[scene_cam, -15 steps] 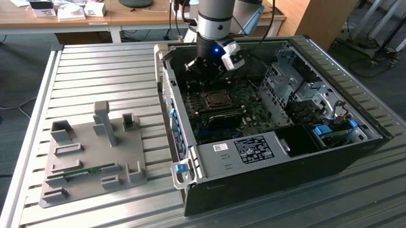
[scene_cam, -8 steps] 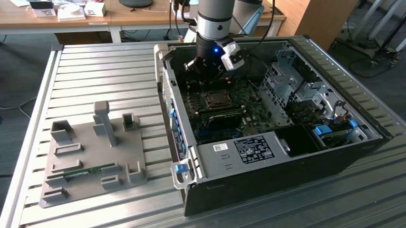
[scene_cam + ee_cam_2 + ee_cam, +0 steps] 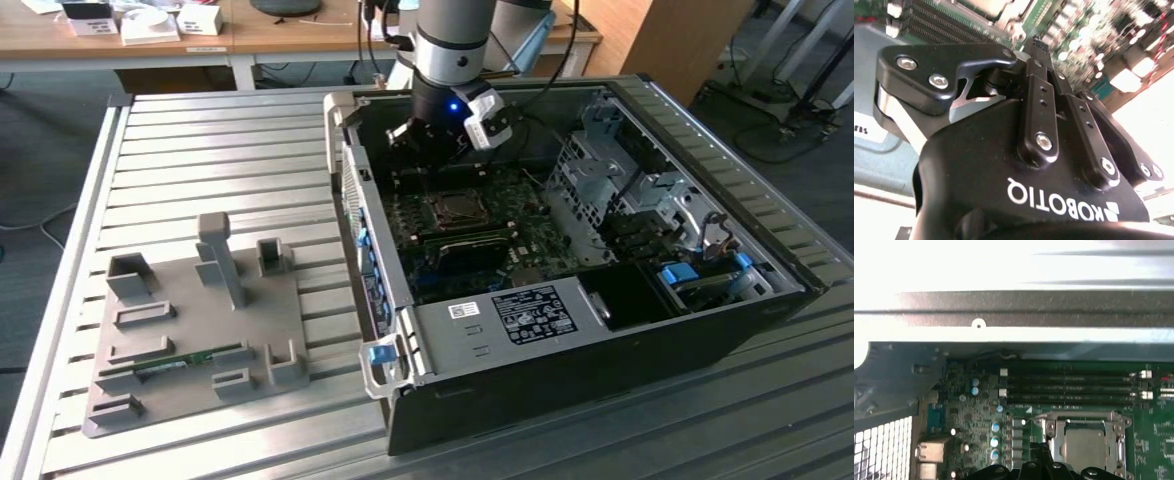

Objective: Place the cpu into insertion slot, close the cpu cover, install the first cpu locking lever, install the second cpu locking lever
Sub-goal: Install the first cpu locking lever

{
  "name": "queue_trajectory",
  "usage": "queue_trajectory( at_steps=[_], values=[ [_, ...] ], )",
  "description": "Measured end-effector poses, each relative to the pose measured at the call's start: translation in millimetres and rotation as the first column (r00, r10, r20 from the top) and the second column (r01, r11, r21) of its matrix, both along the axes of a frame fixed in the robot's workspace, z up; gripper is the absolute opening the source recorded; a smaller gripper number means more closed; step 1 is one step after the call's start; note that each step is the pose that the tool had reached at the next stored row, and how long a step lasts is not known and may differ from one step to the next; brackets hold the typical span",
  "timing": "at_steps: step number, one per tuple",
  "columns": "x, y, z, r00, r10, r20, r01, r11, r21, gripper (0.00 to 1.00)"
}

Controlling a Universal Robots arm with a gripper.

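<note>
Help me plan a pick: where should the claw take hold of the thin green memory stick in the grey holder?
Probably mid-length on the thin green memory stick, from straight above, pinching its flat faces: it seems to stand on edge in a slot of the grey moulded holder, whose walls crowd its ends.

You have the computer case [image 3: 747, 300] lying open on the slatted table [image 3: 200, 150], toward the exterior view's right; the fixture tray [image 3: 187, 320] lies on the same table at the exterior view's left, apart from the case; the motherboard [image 3: 514, 215] lies inside the case; the insertion slot [image 3: 461, 208] sits in the board, with the memory slots [image 3: 1069, 387] just beside it; the cpu [image 3: 1084, 445] lies in the slot, the cpu cover [image 3: 1054, 440] around it; the gripper [image 3: 424, 150] hangs over the board, behind the slot in the exterior view; a desk [image 3: 267, 30] stands behind the table.
</note>
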State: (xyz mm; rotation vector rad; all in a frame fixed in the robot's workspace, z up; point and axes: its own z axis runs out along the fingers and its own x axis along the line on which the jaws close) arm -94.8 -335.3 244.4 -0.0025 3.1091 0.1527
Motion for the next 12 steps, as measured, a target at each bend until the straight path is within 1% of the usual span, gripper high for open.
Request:
queue_trajectory(
  at_steps=[1,2,3,12],
  values=[
    [0.0,0.0,0.0,1.0000,0.000,0.0001,0.000,0.9999,0.0109,0.11],
    [0.0,0.0,0.0,1.0000,0.000,0.0001,0.000,0.9998,0.0187,0.11],
    [0.0,0.0,0.0,1.0000,0.000,0.0001,0.000,0.9998,0.0208,0.11],
    [-5.0,-0.1,0.8,1.0000,0.000,0.0008,0.000,0.9998,0.0210,0.11]
  ],
)
